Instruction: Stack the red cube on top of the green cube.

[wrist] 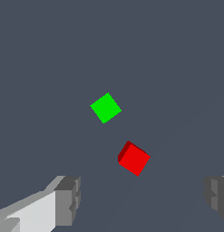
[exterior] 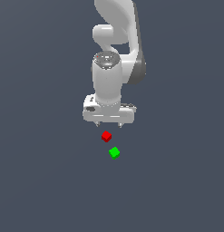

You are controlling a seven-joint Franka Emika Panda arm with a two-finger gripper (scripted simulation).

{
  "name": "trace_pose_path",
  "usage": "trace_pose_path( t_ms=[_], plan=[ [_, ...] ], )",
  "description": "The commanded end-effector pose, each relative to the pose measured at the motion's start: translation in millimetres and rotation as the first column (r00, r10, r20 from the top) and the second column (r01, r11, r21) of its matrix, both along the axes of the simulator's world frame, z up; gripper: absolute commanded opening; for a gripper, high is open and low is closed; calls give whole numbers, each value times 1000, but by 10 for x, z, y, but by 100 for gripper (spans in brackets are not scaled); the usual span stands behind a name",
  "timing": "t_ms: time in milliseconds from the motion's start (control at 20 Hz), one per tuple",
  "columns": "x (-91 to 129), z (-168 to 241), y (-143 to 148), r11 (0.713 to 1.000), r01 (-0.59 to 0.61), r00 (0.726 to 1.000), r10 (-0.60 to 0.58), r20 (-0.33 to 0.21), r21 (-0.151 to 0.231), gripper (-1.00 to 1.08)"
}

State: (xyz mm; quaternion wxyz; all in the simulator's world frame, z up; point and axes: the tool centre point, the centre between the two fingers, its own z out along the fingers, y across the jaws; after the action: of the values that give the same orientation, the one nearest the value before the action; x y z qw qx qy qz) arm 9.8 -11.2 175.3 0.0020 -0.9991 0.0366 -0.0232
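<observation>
The red cube [exterior: 106, 136] lies on the dark grey floor just in front of and below my gripper [exterior: 109, 124]. The green cube [exterior: 114, 152] lies a short way from it, apart, toward the exterior view's lower right. My gripper is open and empty, held above the floor with its fingers pointing down. In the wrist view the red cube [wrist: 134, 158] lies ahead of the gap between my two fingertips [wrist: 68, 199], and the green cube [wrist: 105, 108] lies farther off. The gripper [wrist: 141, 199] holds nothing.
The white arm [exterior: 115, 41] rises behind the gripper. The floor [exterior: 41, 181] is plain dark grey; nothing else shows on it.
</observation>
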Motion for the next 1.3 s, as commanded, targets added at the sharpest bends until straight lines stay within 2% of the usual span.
trace_pose_path(
  t_ms=[0, 400, 850, 1250],
  plan=[
    [-11, -59, -14, 1000, 31, 1000, -31, -3, 0, 100],
    [-74, -376, -84, 979, 202, 979, -202, -16, 1, 100],
    [-186, -815, -157, 904, 428, 903, -428, -35, -2, 100],
    [-247, -1030, -176, 848, 530, 847, -530, -45, -3, 100]
  ],
)
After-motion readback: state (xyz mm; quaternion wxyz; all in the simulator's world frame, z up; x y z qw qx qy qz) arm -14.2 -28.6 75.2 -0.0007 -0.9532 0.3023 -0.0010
